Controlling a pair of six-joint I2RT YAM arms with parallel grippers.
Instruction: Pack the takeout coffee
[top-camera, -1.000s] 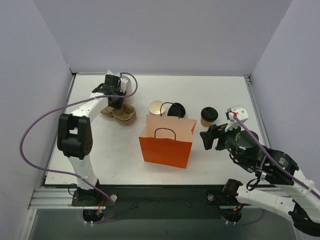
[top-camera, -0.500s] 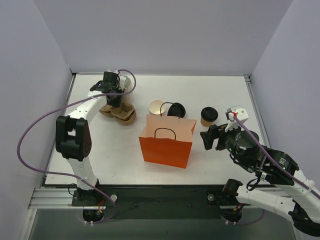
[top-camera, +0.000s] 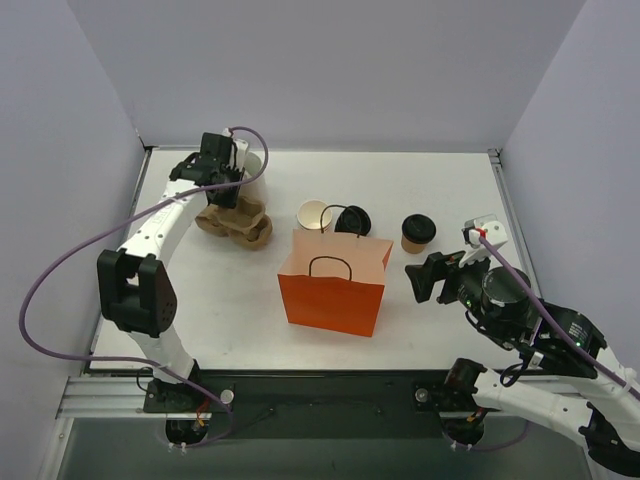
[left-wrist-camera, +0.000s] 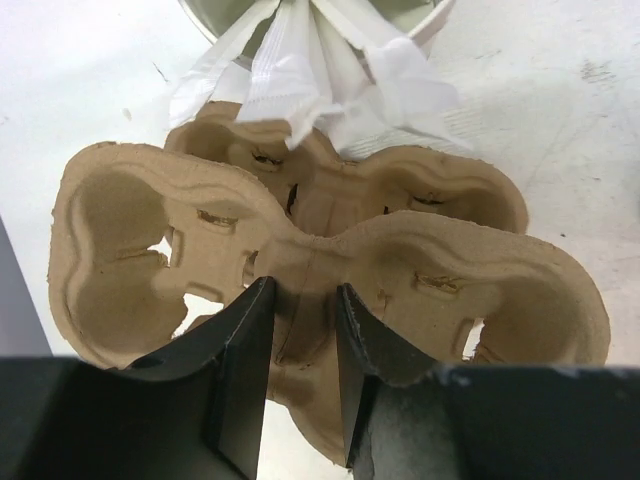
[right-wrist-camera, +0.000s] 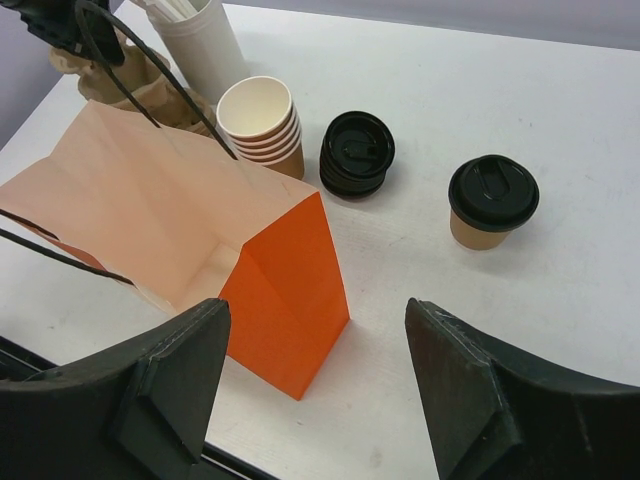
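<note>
pulp carrier (left-wrist-camera: 430, 250) is being raised at the far-left corner of the bench (top-camera: 420, 180), left gripper (left-wrist-camera: 303, 300) clamped on its ridge, right gripper (right-wrist-camera: 315, 315) held apart; takeout coffee (top-camera: 418, 232) not yet being packed.

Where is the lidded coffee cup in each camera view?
Top external: lidded coffee cup, right of centre.
Left wrist: not in it.
Right wrist: the cup is upper right, standing alone.
Shared landmark: the orange bag, left of the cup in both.
</note>
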